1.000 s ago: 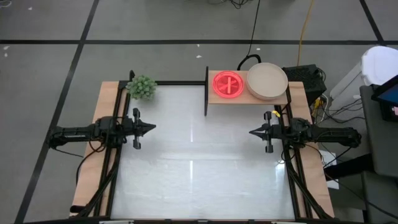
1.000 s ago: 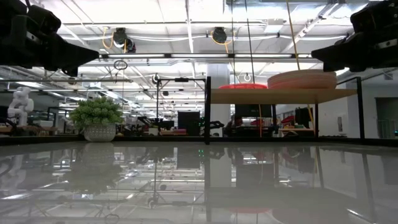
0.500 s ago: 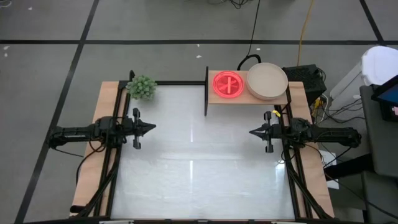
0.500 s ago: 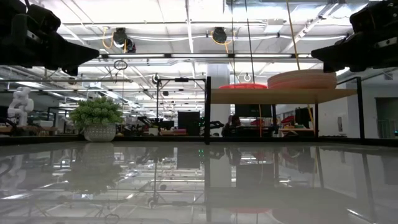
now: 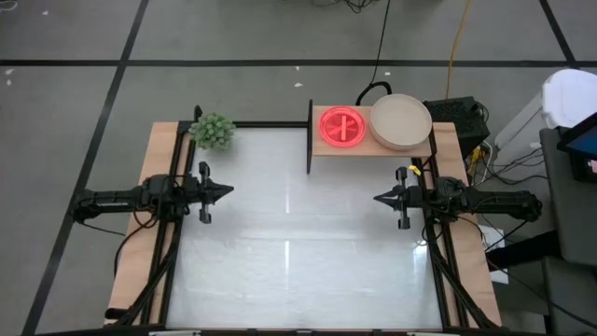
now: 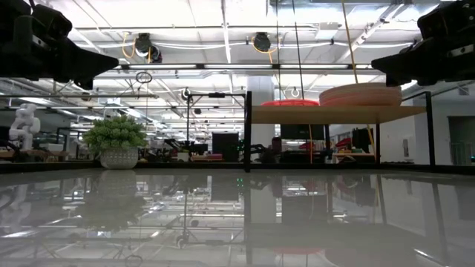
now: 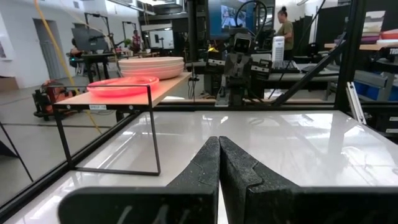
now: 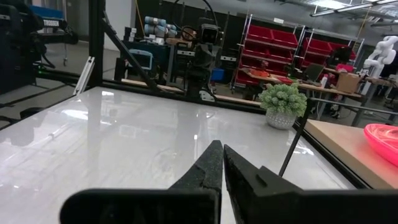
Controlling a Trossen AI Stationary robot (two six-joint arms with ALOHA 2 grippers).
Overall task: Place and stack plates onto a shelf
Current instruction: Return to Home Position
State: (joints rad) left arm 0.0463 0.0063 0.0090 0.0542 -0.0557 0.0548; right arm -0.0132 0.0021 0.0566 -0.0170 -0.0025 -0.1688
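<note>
The light-wood shelf [image 5: 373, 145] stands on thin black supports at the table's far right. On it rest a stack of bright red-pink plates [image 5: 342, 126] and, to its right, a stack of larger plates with the beige one on top [image 5: 400, 120]. Both stacks show in the low view as plates [image 6: 360, 95] and in the left wrist view as plates [image 7: 151, 65]. My left gripper [image 5: 229, 191] hovers shut over the table's left side, my right gripper [image 5: 377, 198] shut over its right side. Both hold nothing.
A small green plant in a pot [image 5: 214, 131] stands at the far left corner. The white tabletop [image 5: 298, 252] lies bare between the arms. Wooden side rails [image 5: 131, 271] run along both sides. Cables and equipment lie off the far right edge.
</note>
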